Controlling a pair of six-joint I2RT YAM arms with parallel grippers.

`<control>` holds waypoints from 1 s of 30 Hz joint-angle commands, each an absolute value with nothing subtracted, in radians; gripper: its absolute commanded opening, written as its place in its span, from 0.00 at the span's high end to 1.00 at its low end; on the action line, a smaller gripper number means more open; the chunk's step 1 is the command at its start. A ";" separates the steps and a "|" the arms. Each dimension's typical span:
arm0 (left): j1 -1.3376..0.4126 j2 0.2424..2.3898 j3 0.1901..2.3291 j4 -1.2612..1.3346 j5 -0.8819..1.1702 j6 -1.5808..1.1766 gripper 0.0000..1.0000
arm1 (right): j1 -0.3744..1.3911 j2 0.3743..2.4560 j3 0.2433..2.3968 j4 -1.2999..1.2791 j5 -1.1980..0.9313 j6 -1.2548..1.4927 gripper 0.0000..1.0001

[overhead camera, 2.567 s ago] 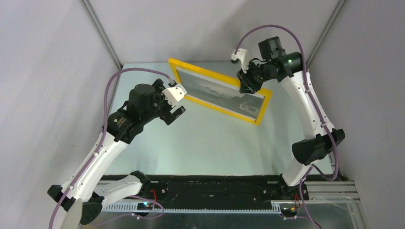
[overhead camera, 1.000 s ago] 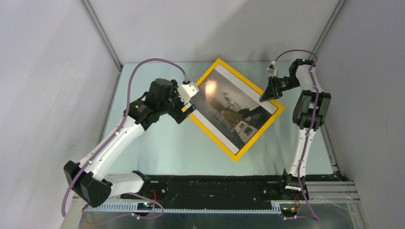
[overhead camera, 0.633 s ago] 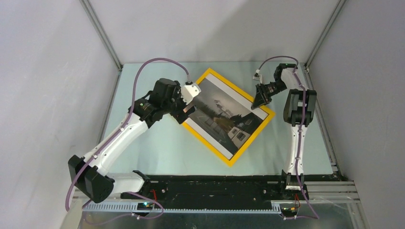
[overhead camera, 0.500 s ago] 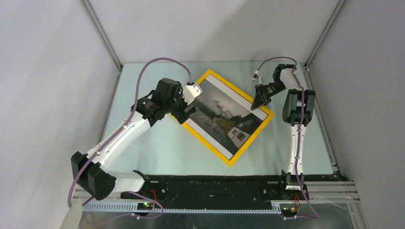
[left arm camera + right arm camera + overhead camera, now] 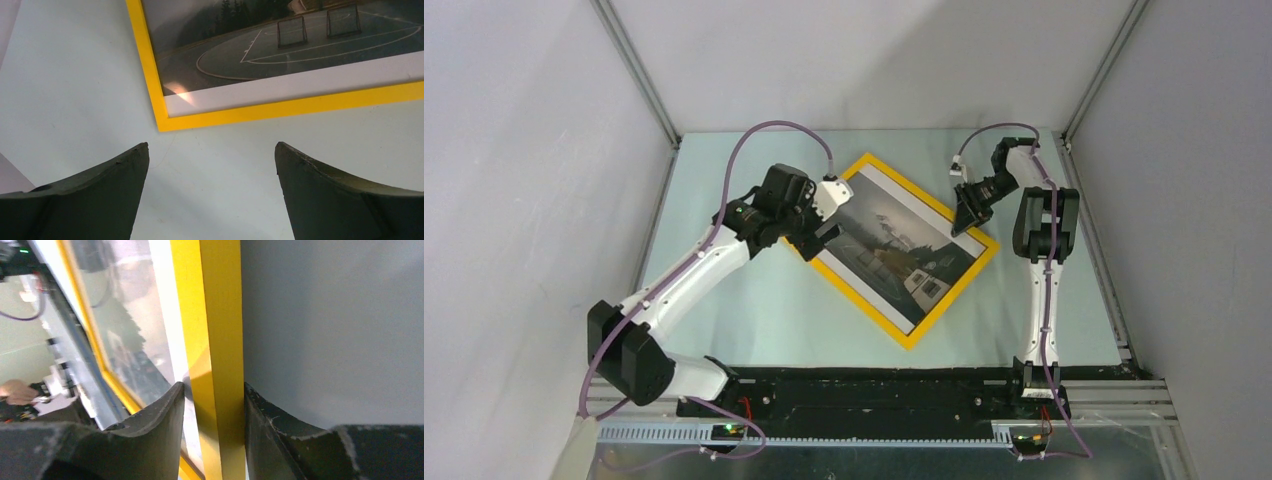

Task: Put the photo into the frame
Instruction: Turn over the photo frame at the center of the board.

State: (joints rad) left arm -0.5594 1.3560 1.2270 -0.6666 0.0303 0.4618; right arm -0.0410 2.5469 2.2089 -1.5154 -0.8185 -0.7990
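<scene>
Lying slightly tilted at centre, the stiff, breakable yellow-railed glazed frame (image 5: pixel 220 340) holds the grey landscape photo (image 5: pixel 894 250); grasp its rails. Right gripper (image 5: pixel 213 387) straddles the two-o'clock rail, pinch unclear; left gripper (image 5: pixel 211 150) gapes empty at nine.

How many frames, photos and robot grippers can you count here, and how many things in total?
frame: 1
photo: 1
grippers: 2, the left gripper and the right gripper
total: 4
</scene>
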 commanded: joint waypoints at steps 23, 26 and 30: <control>-0.553 1.359 1.264 -0.645 0.007 0.439 0.00 | -0.126 2.251 1.980 -1.253 -0.529 -0.727 0.00; -0.553 1.353 1.260 -0.645 0.003 0.429 0.00 | -0.127 2.142 1.848 -1.192 -0.501 -0.711 0.00; -0.551 1.339 1.246 -0.640 -0.031 0.424 0.00 | -0.125 1.990 1.649 -1.118 -0.458 -0.699 0.01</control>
